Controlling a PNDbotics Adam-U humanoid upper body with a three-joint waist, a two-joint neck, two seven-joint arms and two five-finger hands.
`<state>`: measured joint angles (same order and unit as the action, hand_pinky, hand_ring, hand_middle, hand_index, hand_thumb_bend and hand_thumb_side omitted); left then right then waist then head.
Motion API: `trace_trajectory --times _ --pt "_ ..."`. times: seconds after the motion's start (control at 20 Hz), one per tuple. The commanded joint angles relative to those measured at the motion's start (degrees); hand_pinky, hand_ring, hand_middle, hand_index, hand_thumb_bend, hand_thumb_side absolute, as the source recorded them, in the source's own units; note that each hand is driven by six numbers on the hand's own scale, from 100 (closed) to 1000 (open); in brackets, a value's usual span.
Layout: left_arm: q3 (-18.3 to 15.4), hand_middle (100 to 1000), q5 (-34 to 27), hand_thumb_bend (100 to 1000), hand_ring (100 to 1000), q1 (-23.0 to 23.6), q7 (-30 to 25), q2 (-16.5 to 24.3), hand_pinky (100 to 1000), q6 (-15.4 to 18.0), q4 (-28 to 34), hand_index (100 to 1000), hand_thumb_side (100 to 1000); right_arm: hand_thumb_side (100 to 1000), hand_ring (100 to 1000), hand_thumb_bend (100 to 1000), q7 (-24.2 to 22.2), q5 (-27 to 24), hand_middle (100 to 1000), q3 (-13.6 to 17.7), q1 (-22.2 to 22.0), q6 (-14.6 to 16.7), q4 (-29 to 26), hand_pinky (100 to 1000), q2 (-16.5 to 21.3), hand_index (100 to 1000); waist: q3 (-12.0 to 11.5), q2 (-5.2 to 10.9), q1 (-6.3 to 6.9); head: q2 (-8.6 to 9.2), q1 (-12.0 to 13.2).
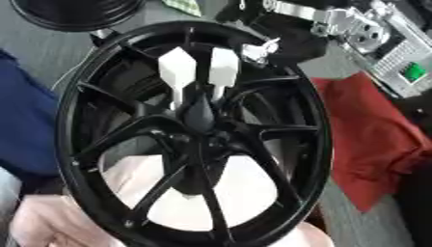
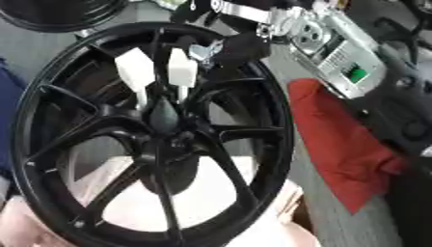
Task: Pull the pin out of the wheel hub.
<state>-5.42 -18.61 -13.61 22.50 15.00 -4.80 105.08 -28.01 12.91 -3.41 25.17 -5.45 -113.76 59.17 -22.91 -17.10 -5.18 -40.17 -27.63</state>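
Note:
A black spoked wheel [image 1: 317,126] stands tilted and fills most of both views. Its hub [image 1: 201,116] sits a little above the middle. Two white wedge-shaped pieces [image 1: 177,67] [image 1: 223,66] stand side by side on thin pale stems that run down into the hub; I take them for the pin's head. My right arm comes in from the upper right, and its dark hand [image 1: 285,37] hangs at the wheel's top right rim, just right of the white pieces. A small silver-white part [image 1: 260,49] shows at the hand's tip. The hand is apart from the white pieces.
A red cloth [image 1: 371,140] lies right of the wheel on the grey floor. A second black wheel [image 1: 76,14] is at the top left. A blue sleeve [image 1: 21,120] and something pale pink [image 1: 50,222] sit at the left and lower left. Pale sheet shows through the lower spokes.

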Motion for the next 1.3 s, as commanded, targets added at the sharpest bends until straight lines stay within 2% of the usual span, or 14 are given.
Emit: trace_trajectory --times 0.05,0.25,0.4,0.55,0.85,1.0,1.3 --pt "0.15 535 -0.22 529 485 -0.17 -0.28 0.31 682 0.15 0.24 701 443 617 891 100 -1.19 2.93 810 1.82 0.44 2.51 -0.83 861 3.41 886 -0.28 1.69 0.16 -0.46 -1.17" --pt "0.31 535 -0.27 530 485 -0.32 -0.47 0.17 682 0.21 -0.01 701 442 648 894 100 -3.59 3.72 815 2.24 0.14 5.83 -0.83 861 3.90 891 -0.73 1.99 0.04 -0.54 -1.72" --pt "0.35 535 -0.31 530 485 -0.17 -0.51 0.05 682 0.19 -0.27 701 442 687 893 100 -5.83 3.50 822 2.37 -0.09 6.97 -0.83 851 3.83 898 -0.73 2.13 -0.03 -0.65 -1.69" --pt "0.31 535 -0.31 530 485 -0.03 -0.49 -0.12 682 0.20 -0.56 701 440 749 893 100 -7.05 1.75 832 2.50 -0.12 7.11 -0.83 834 3.65 906 -0.68 2.29 -0.09 -0.67 -1.61" --pt "0.45 534 -0.31 531 485 -0.12 -0.65 -0.21 682 0.22 -0.88 701 439 791 897 100 -8.77 -0.73 834 2.10 0.12 5.95 -0.83 834 3.35 915 -0.79 2.33 -0.11 -0.46 -2.04" --pt "0.48 534 -0.30 531 484 -0.11 -0.67 -0.32 681 0.20 -1.09 701 439 777 896 111 -9.04 0.69 832 1.97 0.20 5.22 -0.83 838 2.96 918 -0.84 2.26 -0.20 -0.69 -2.18" --pt "0.54 534 -0.24 533 484 -0.21 -0.69 -0.53 681 0.26 -1.20 701 438 679 896 235 -8.62 4.55 828 1.55 0.17 4.43 -0.83 847 1.98 925 -0.95 2.02 -0.51 -0.90 -2.34"
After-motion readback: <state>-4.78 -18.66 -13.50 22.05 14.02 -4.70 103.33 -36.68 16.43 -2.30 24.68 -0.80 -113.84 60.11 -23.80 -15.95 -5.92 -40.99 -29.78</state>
